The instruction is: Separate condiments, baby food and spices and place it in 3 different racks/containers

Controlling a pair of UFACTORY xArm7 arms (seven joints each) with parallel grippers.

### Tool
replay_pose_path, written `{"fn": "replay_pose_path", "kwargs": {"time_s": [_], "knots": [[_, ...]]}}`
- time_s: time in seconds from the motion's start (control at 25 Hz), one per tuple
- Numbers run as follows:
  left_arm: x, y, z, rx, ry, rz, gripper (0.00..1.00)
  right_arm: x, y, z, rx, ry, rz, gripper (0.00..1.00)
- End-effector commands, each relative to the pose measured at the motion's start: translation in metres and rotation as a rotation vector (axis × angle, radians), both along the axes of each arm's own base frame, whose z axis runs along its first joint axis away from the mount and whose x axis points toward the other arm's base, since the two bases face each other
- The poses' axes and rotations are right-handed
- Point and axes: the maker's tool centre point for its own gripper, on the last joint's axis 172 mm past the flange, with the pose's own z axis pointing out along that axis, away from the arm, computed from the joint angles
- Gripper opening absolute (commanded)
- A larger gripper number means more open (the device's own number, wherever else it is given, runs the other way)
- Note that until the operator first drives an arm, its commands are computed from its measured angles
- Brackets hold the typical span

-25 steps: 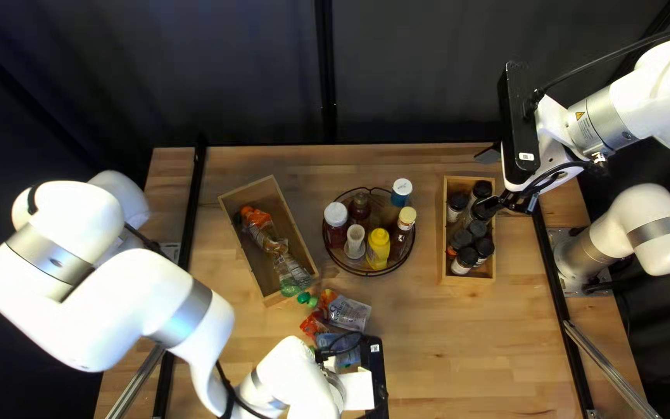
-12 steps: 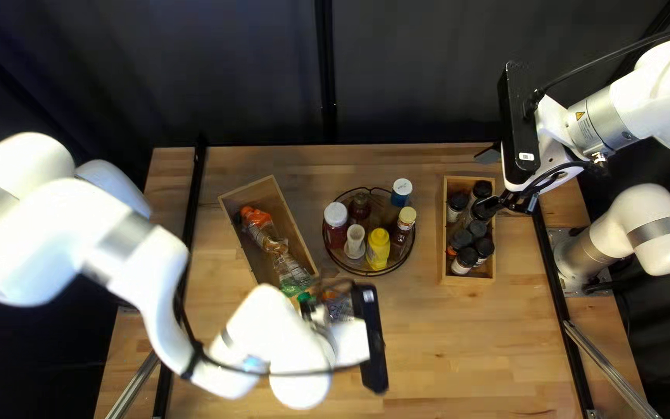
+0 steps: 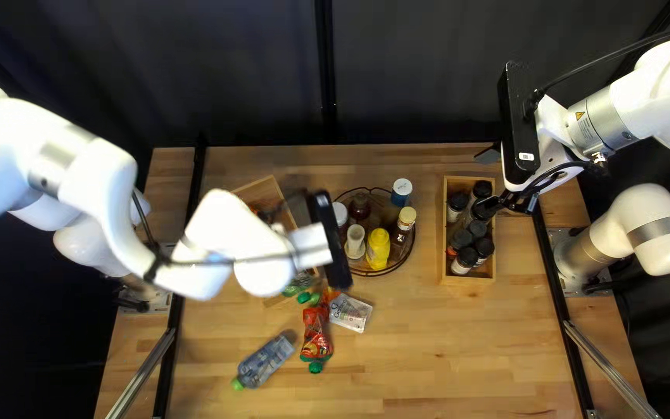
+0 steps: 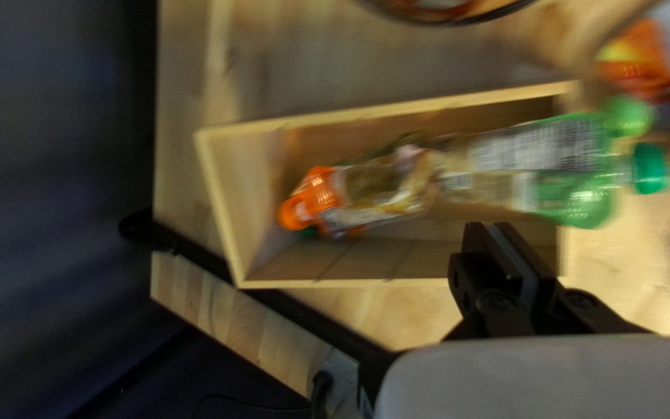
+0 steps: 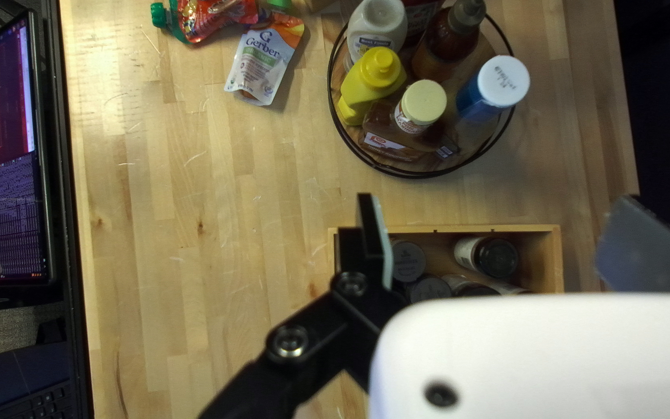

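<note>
My left gripper (image 3: pixel 287 209) is above the left wooden box (image 3: pixel 250 188); in the left wrist view the gripper (image 4: pixel 499 237) is shut and empty beside the pouches (image 4: pixel 385 186) in the box (image 4: pixel 219 202). A red pouch (image 3: pixel 316 332), a pale pouch (image 3: pixel 349 312) and a blue-grey pouch (image 3: pixel 265 362) lie on the table. The round rack (image 3: pixel 370 272) holds a yellow bottle (image 3: pixel 378 249) and other condiments. Dark-capped spice jars (image 3: pixel 467 257) stand in the right wooden box (image 3: pixel 445 233), my right gripper (image 3: pixel 505 203) over its edge. Seen at its wrist, that gripper (image 5: pixel 505 233) is open, with nothing held.
A black rail (image 3: pixel 186 233) runs along the table's left side and another (image 3: pixel 554 271) along its right. The right wrist view also has a screen (image 5: pixel 5 155) beyond the table edge.
My left gripper has swung from the loose pouches toward the far side, over the left box, uncovering the pouches on the table. My right arm has stayed still.
</note>
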Motion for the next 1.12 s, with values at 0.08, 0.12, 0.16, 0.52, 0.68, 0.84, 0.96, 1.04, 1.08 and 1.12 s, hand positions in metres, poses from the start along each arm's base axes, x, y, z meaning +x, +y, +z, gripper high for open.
{"fn": "replay_pose_path", "kwargs": {"time_s": [0.08, 0.12, 0.16, 0.52, 0.68, 0.84, 0.96, 1.04, 1.08, 1.12], "knots": [[0.013, -0.059, -0.001, -0.080, 0.001, -0.010, 1.00, 0.000, 0.000, 0.000, 0.000, 0.000, 0.000, 1.00], [0.016, -0.074, -0.002, -0.112, 0.002, -0.022, 1.00, 0.000, 0.000, 0.000, 0.000, 0.000, 0.000, 1.00], [0.019, -0.089, -0.006, -0.142, 0.002, -0.026, 1.00, 0.000, 0.000, 0.000, 0.000, 0.000, 0.000, 1.00], [0.007, -0.187, -0.055, -0.223, -0.046, 0.046, 1.00, 0.000, 0.000, 0.000, 0.000, 0.000, 0.000, 1.00], [0.002, -0.208, -0.080, -0.200, -0.075, 0.119, 1.00, 0.000, 0.000, 0.000, 0.000, 0.000, 0.000, 1.00], [-0.006, -0.217, -0.111, -0.184, -0.096, 0.226, 1.00, 0.000, 0.000, 0.000, 0.000, 0.000, 0.000, 1.00], [-0.010, -0.217, -0.132, -0.180, -0.089, 0.280, 1.00, 0.000, 0.000, 0.000, 0.000, 0.000, 0.000, 1.00], [-0.011, -0.213, -0.144, -0.179, -0.079, 0.308, 1.00, 0.000, 0.000, 0.000, 0.000, 0.000, 0.000, 1.00], [-0.012, -0.212, -0.146, -0.178, -0.077, 0.314, 1.00, 0.000, 0.000, 0.000, 0.000, 0.000, 0.000, 1.00], [-0.013, -0.208, -0.153, -0.178, -0.074, 0.328, 1.00, 0.000, 0.000, 0.000, 0.000, 0.000, 0.000, 1.00]]}}
